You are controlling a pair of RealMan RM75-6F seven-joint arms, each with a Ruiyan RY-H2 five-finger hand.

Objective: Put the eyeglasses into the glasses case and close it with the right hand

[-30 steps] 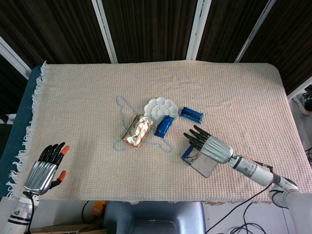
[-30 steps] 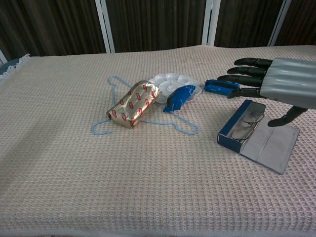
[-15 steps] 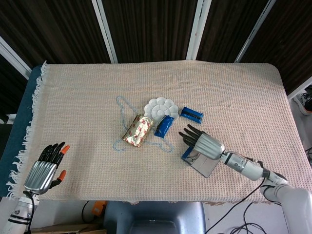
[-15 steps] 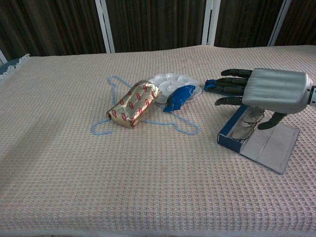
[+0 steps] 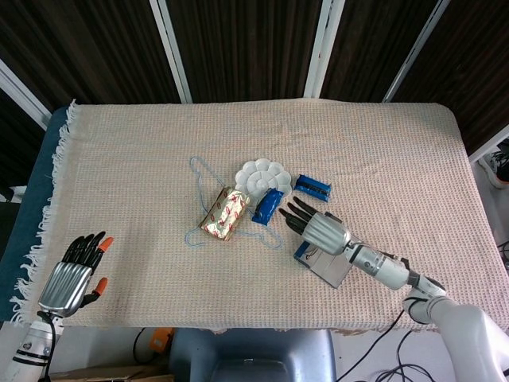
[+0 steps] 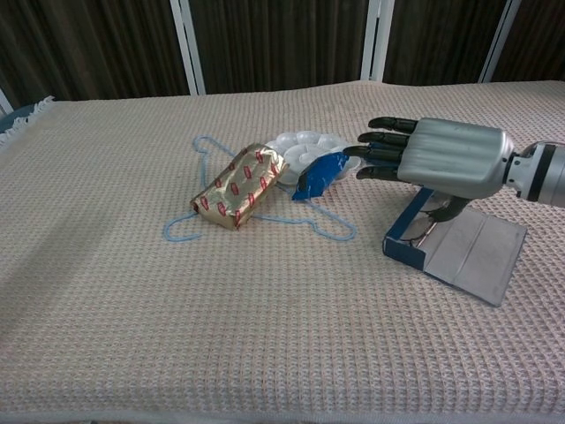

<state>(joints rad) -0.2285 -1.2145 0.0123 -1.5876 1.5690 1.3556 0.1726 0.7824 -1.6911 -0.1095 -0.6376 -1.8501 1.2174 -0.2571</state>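
While the right hand [image 6: 446,159] is hovering, fingers spread and empty, over the open glasses case [image 6: 459,252], a careless sweep is risking shoving the eyeglasses [image 6: 430,205] out.

Right hand [image 5: 320,230] palm down, fingers extended and apart, holding nothing, forearm trailing toward the near right. Left hand [image 5: 73,274] at near-left, fingers loosely spread, holding nothing.

right hand [image 6: 450,159]: ribbed silver back, black fingers
left hand [image 5: 73,274]: ribbed silver back, black fingers, orange tips
right forearm [image 5: 382,267]: silver, dark ring
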